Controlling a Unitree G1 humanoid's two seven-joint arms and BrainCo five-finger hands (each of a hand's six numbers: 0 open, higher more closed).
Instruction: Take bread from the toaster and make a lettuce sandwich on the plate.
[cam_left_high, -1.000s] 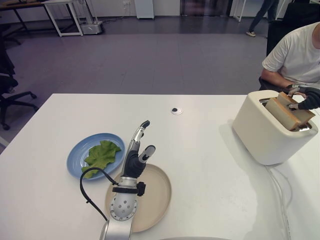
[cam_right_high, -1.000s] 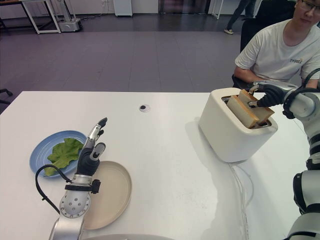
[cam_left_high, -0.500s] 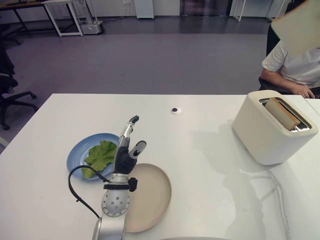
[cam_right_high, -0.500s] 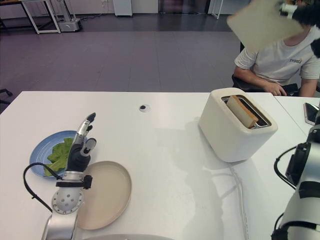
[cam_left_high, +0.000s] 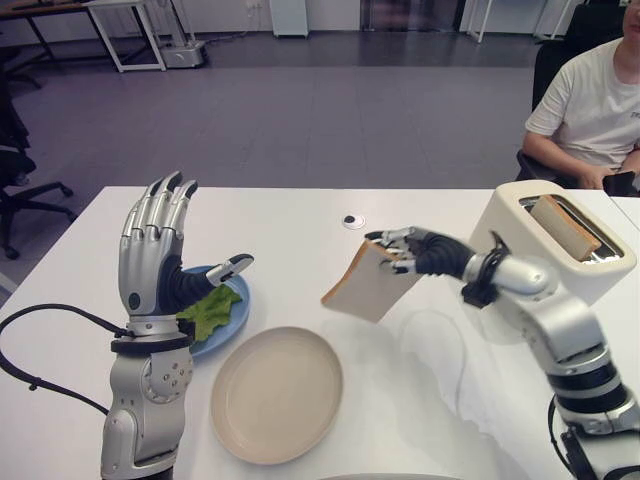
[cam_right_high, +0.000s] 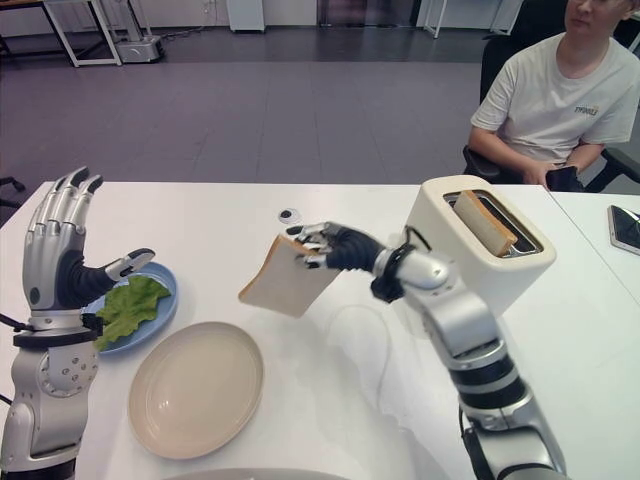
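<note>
Grips pale square bread slice (cam_left_high: 365, 287) in right hand (cam_left_high: 425, 252), fingers clamped; round beige plate (cam_left_high: 277, 394) down-left of them; holds left hand (cam_left_high: 150, 260) upright, fingers apart, green lettuce leaf (cam_left_high: 212, 308) just beside.

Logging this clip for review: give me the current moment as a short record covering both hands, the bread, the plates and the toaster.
right hand: shut on bread slice, held tilted in the air between toaster and beige plate
left hand: raised, open, empty, beside blue plate
beige plate: bare
blue plate: holds lettuce
toaster: second slice in slot
</note>
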